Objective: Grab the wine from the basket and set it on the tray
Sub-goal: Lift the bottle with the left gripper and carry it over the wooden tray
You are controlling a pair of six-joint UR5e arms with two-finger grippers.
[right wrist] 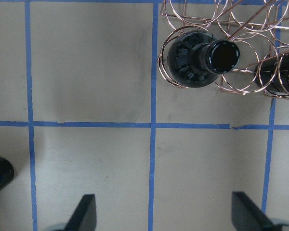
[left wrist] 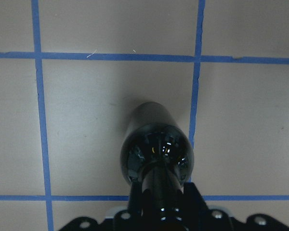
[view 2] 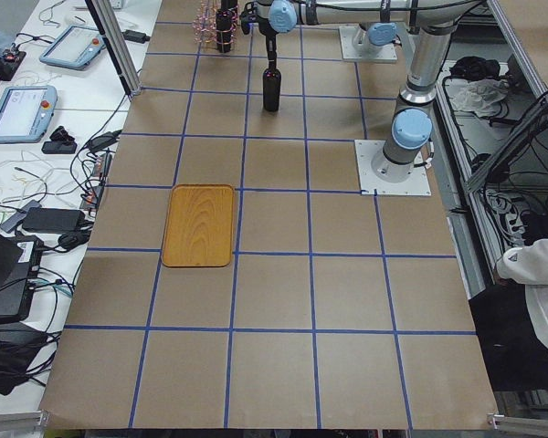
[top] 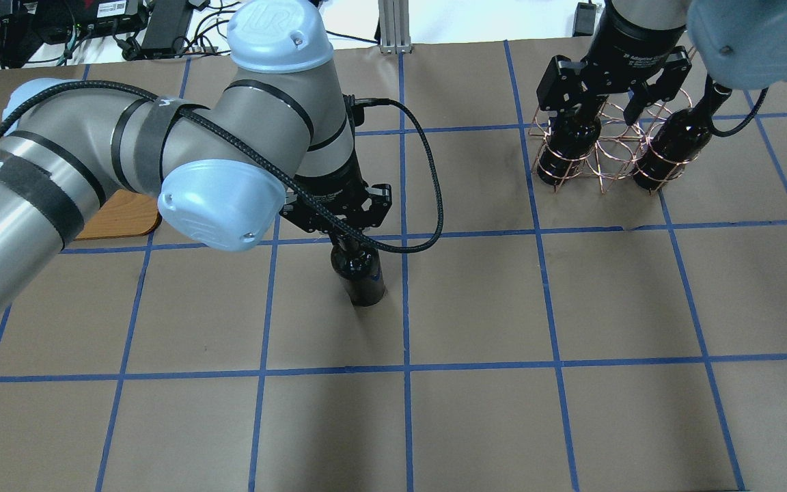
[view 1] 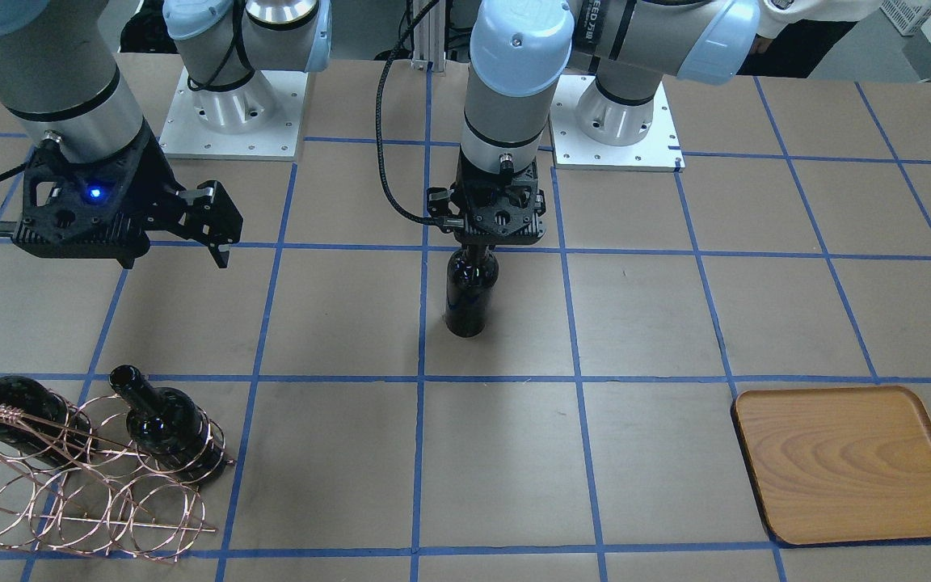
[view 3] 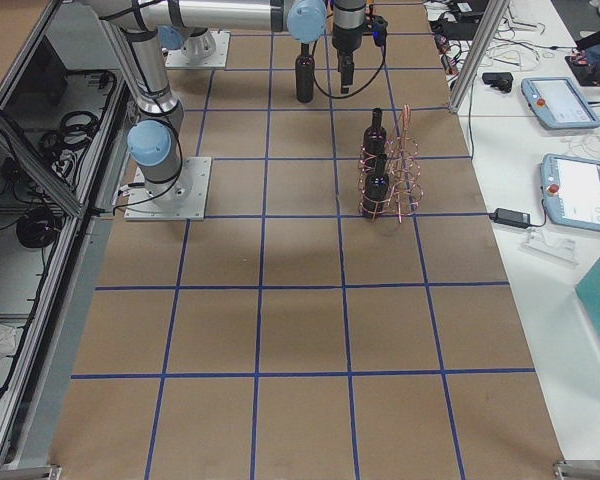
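Note:
One wine bottle (view 1: 469, 291) stands upright in the middle of the table, apart from the basket. My left gripper (view 1: 475, 246) is shut on its neck from above, and the left wrist view looks down on the bottle's shoulder (left wrist: 156, 154). I cannot tell whether its base touches the paper. The copper wire basket (view 1: 86, 493) holds two more dark bottles (view 1: 162, 424) (view 1: 5, 404). My right gripper (right wrist: 166, 214) hangs open over the table beside the basket with nothing between its fingers. The wooden tray (view 1: 849, 465) lies bare at the table's other end.
Brown paper with a blue tape grid covers the table. The arms' white base plates (view 1: 231, 121) sit at the robot's edge. My left arm hides most of the tray (top: 120, 215) in the overhead view. Pendants and cables lie on side benches (view 2: 36, 109).

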